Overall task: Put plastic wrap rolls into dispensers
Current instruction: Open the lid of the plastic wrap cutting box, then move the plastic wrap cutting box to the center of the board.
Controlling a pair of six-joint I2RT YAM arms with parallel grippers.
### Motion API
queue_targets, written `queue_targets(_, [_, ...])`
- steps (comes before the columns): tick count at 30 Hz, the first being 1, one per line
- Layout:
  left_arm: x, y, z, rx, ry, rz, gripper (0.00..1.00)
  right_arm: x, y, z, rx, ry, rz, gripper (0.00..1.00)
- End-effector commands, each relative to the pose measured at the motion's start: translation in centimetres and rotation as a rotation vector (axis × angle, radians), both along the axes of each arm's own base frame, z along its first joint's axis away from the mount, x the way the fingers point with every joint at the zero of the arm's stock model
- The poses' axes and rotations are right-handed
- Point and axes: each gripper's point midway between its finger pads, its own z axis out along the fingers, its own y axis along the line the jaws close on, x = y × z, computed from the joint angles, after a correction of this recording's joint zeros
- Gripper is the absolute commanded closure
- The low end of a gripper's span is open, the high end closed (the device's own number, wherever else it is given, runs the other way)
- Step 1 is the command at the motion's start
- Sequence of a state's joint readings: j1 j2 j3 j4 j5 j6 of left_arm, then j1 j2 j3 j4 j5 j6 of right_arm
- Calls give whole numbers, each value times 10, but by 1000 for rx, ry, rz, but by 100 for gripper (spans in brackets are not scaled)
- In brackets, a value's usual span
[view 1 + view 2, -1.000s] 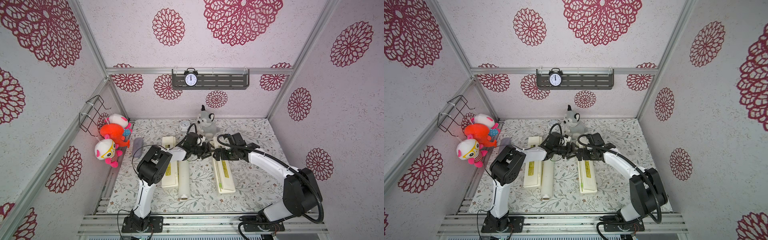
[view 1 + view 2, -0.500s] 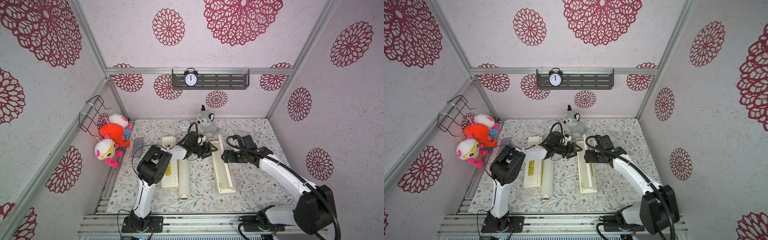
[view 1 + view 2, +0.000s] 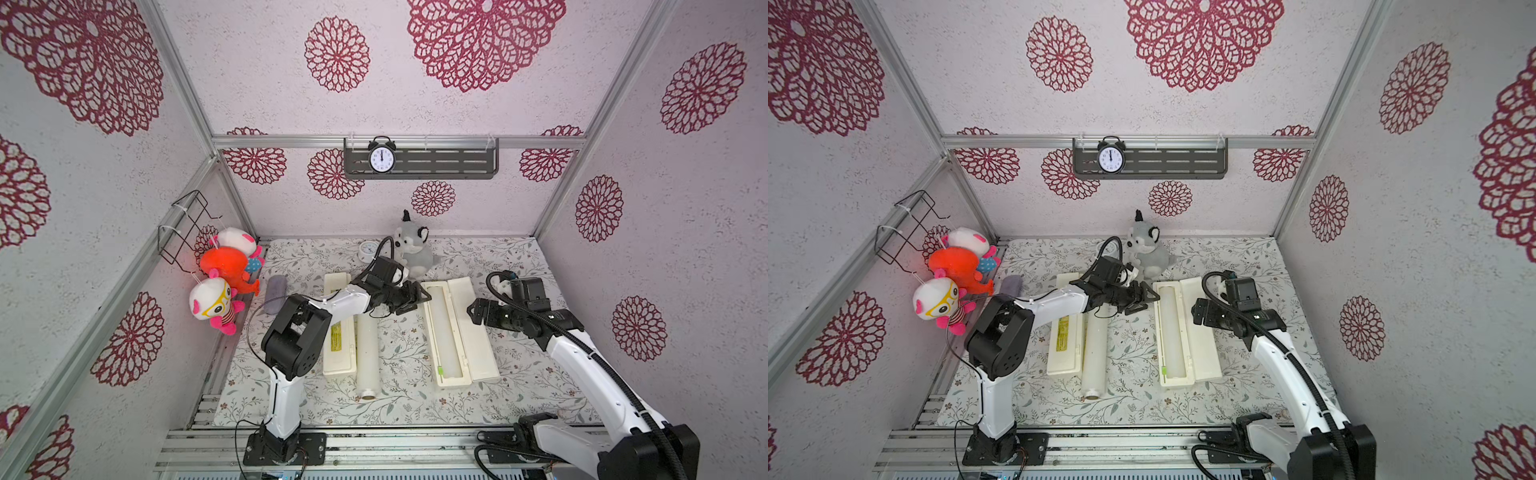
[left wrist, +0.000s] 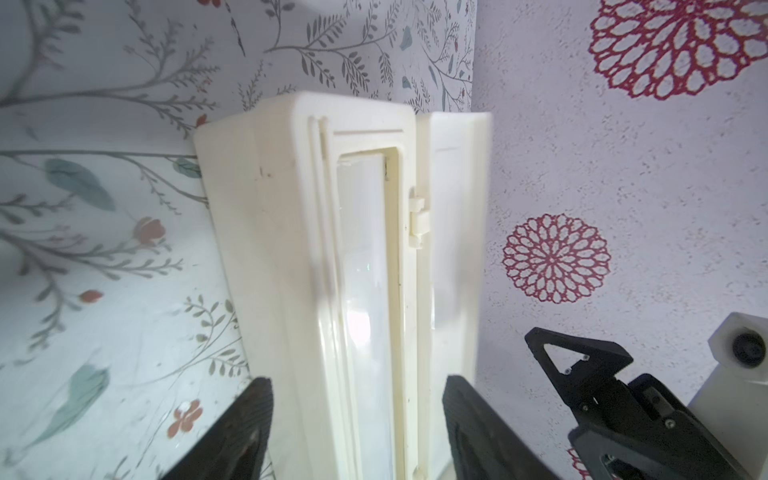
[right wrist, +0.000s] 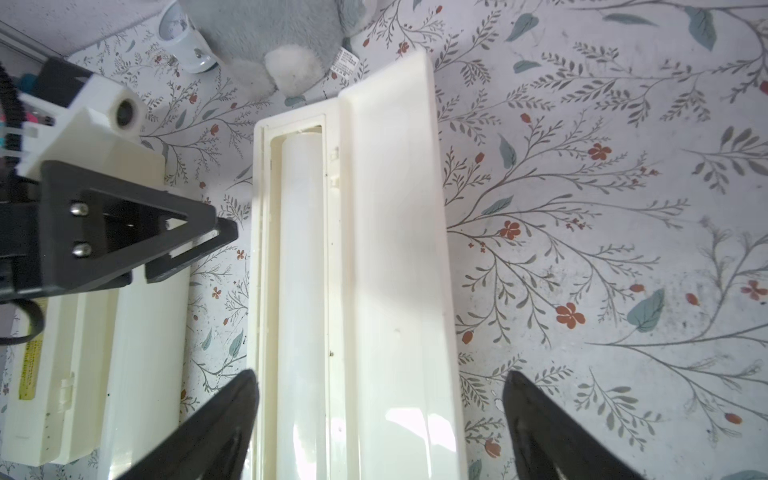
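1. In both top views, the open box (image 3: 451, 382) is lying right of centre on the flowered mat (image 3: 415, 399). Its lid (image 3: 478, 357) is now spread flat to the right, whereas a second ago it was still down over the box with its yellow-green strip showing. The boxed roll (image 3: 444, 332) is resting in the trough. The right gripper (image 3: 476, 313) was crowding the box's far end beside the left gripper (image 3: 415, 300). It is now hanging over the lid's right edge, having drawn back to the right, with its fingers spread wide and carrying nothing. The left gripper is staying by the box's far left corner, part-way open and empty. Left of centre, the closed box (image 3: 340, 353) and the loose roll (image 3: 368, 353) touching its right side are lying where they were.
2. In the left wrist view, the left gripper's dark fingers (image 4: 241, 432) are standing apart, with the open box (image 4: 257, 249) showing between and beyond them. Whether they are touching it cannot be told here. The boxed roll (image 4: 365, 291) is gleaming inside, and the lid (image 4: 453, 249) is blurring.
3. In the right wrist view, the right gripper (image 5: 380, 374) is gaping wide above the box and lid (image 5: 395, 249). The left gripper (image 5: 224, 226) is pointing at the box's left wall, with a sliver of mat between them. A grey plush toy (image 5: 270, 41) is sitting beyond the far end.
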State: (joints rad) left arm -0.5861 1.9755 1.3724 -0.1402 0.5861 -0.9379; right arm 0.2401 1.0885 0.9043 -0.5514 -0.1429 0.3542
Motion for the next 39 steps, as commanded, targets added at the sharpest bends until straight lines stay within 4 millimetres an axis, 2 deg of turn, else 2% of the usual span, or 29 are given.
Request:
queue_targets(1, [-4, 29, 26, 101, -81, 36, 28, 2, 15, 18, 7, -70, 11, 7])
queue_targets(5, [-11, 72, 36, 188, -110, 107, 27, 2, 55, 24, 24, -101, 90, 8])
queue_targets(10, [-19, 150, 39, 318, -123, 240, 27, 5, 114, 16, 66, -99, 196, 8])
queue_targets(15, [-27, 235, 41, 323, -114, 453, 28, 7, 177, 9, 101, -90, 310, 8])
queue_targets(19, [-34, 295, 38, 297, -95, 619, 30, 11, 229, -5, 92, -61, 402, 9])
queue_targets(23, [-42, 340, 28, 294, -66, 758, 32, 21, 262, -20, 95, -35, 426, 12])
queue_targets(25, [-45, 353, 21, 287, -52, 801, 32, 25, 280, -21, 140, -32, 452, 15])
queue_targets(28, [-49, 361, 2, 296, -13, 822, 34, 24, 309, -16, 188, -31, 509, 17])
queue_targets(30, [-50, 360, -11, 282, 19, 817, 36, 22, 326, -16, 198, -24, 545, 17])
queue_targets(33, [-52, 355, -33, 248, 67, 813, 37, 23, 346, -19, 217, -2, 578, 10])
queue_targets(39, [-56, 341, -61, 186, 119, 790, 38, 31, 368, -37, 209, 49, 599, 4])
